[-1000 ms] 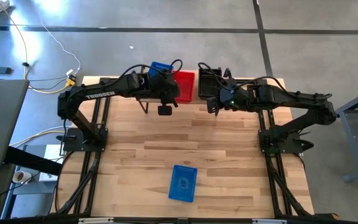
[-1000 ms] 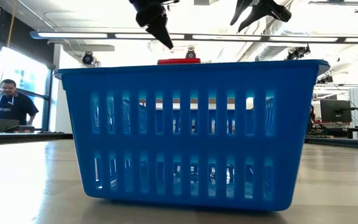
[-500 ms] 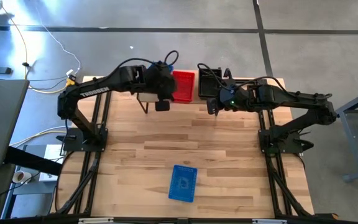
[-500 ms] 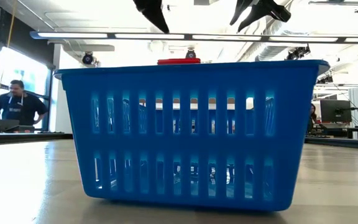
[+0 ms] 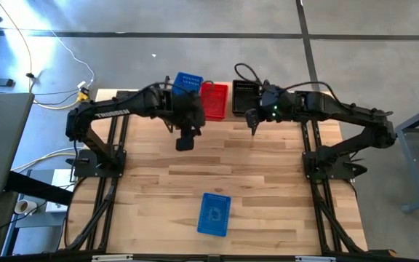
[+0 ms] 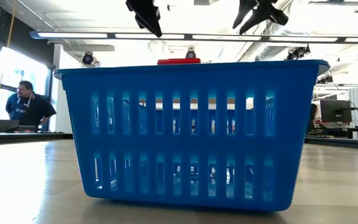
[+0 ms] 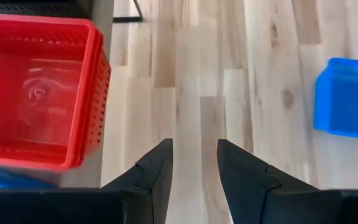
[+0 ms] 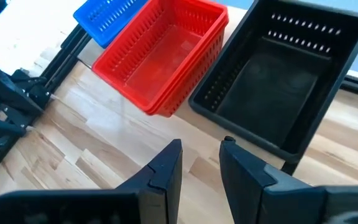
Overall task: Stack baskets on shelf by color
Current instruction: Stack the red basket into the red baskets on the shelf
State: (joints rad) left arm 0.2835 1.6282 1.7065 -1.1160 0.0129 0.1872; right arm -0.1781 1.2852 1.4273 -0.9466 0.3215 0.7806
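Note:
On the shelf [image 5: 224,118] at the table's far edge stand a blue basket [image 5: 188,81], a red basket [image 5: 214,100] and a black basket [image 5: 244,98], side by side. A lone blue basket [image 5: 214,215] rests on its base on the tabletop near the front edge and fills the low view [image 6: 191,130]. My left gripper [image 5: 184,140] hangs open above the bare table just in front of the shelf, with nothing between its fingers [image 7: 194,168]. My right gripper [image 5: 253,120] hovers open in front of the black basket [image 8: 284,74] and is also empty [image 8: 201,165].
In the right wrist view the red basket [image 8: 163,56] looks like several nested ones. Bare wooden tabletop [image 5: 217,164] lies between the shelf and the lone blue basket. A person [image 6: 27,102] stands in the room beyond the table's left side.
My left gripper has drawn back from over the shelf toward the table's near edge and has tipped further forward. The blue basket on the shelf, hidden by the arm half a second ago, shows again. The baskets have not moved.

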